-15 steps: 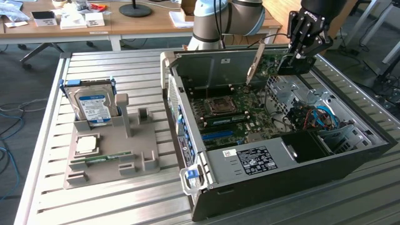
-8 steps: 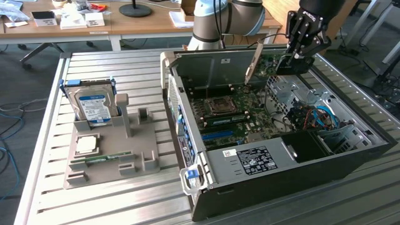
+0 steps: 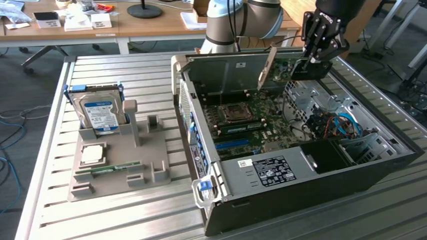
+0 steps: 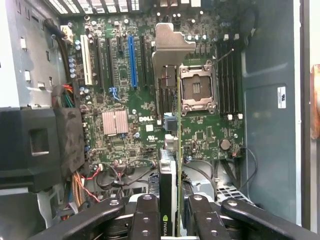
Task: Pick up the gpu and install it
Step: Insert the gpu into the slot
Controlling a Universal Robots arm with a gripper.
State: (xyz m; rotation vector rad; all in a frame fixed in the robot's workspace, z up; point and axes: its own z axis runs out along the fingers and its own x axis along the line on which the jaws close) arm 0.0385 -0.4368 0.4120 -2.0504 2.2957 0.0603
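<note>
We're gripping the thin flat rectangular gpu card w/ silvery metal edge (image 3: 272,67) (image 4: 173,47) in our half-closed pincer (image 3: 308,70) (image 4: 172,220), the card sticking out ahead of the pincer, hovering over the green motherboard (image 4: 125,90) inside the open black PC case (image 3: 293,192).

Robotics lab or workshop: a robot arm (image 3: 230,20) stands at a slatted aluminium table (image 3: 100,220) carrying an opened computer tower (image 3: 300,195) and a grey parts fixture (image 3: 110,172). Behind, wooden desks (image 3: 167,22) hold papers and boxes, with a castored chair base (image 3: 43,52) beneath. Loose cables (image 3: 10,135) trail over what appears to be carpeted floor.
</note>
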